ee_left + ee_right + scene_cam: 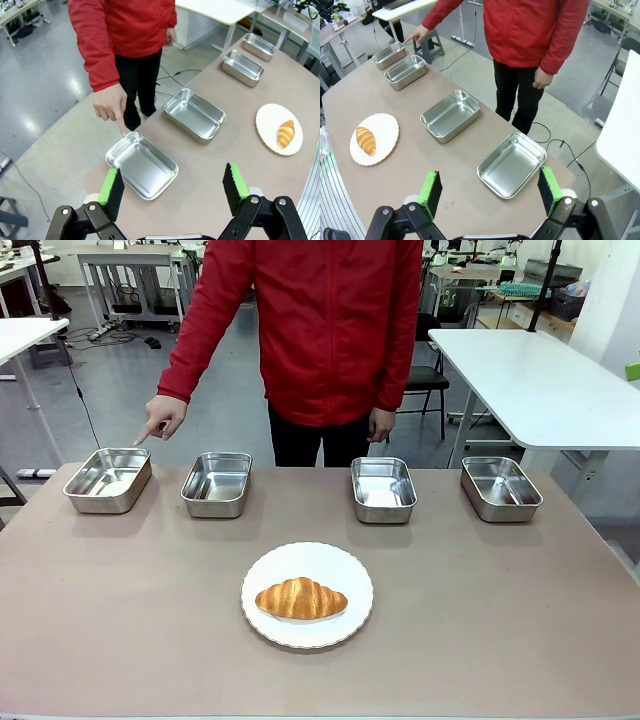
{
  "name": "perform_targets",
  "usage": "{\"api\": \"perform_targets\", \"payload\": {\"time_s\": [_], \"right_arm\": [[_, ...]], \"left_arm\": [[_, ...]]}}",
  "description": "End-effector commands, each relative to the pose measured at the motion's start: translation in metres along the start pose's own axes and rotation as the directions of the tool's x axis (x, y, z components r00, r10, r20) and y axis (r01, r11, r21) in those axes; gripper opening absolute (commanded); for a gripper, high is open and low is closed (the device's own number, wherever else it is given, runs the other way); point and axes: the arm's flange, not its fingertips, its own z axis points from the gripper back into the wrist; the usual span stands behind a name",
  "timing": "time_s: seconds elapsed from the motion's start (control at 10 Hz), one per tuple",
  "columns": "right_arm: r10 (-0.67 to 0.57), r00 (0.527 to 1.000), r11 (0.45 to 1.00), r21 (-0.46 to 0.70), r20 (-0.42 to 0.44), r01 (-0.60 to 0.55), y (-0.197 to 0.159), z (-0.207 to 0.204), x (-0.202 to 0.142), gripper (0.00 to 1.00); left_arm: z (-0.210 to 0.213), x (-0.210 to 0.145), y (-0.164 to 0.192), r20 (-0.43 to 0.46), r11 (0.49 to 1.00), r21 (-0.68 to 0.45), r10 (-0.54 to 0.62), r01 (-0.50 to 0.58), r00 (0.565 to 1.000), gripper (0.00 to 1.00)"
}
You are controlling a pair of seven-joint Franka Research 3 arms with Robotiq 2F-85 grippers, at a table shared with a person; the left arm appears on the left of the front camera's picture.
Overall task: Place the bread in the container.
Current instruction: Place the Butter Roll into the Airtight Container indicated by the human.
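Note:
The bread (301, 598), a golden-brown croissant, lies on a round white plate (350, 570) at the table's middle front; it also shows as the bread (286, 133) and the bread (366, 140). A person in a red top points a finger (142, 434) at the leftmost steel container (108, 480), seen below my left gripper as the container (142, 165). My left gripper (174, 187) hangs open high above that pan, nothing between its green pads. My right gripper (489, 189) is open too, high over the rightmost pan (511, 164).
Three more matching steel pans stand in the back row: one left of centre (217, 484), one right of centre (383, 489), one far right (500, 488). The person (330, 330) stands at the far edge. White tables and chairs stand behind.

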Motion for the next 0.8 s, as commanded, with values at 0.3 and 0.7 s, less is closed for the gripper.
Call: {"api": "perform_targets", "payload": {"time_s": [0.3, 0.7], "right_arm": [[0.003, 1.0, 1.0, 0.005, 0.011, -0.003, -0.0003, -0.0006, 0.0007, 1.0], [0.003, 1.0, 1.0, 0.005, 0.011, -0.003, -0.0003, -0.0006, 0.0007, 1.0]], "left_arm": [[0.0012, -0.0001, -0.0007, 0.003, 1.0, 0.001, 0.0, 0.0, 1.0, 1.0], [0.0012, -0.0001, -0.0007, 0.003, 1.0, 0.001, 0.0, 0.0, 1.0, 1.0]]}}
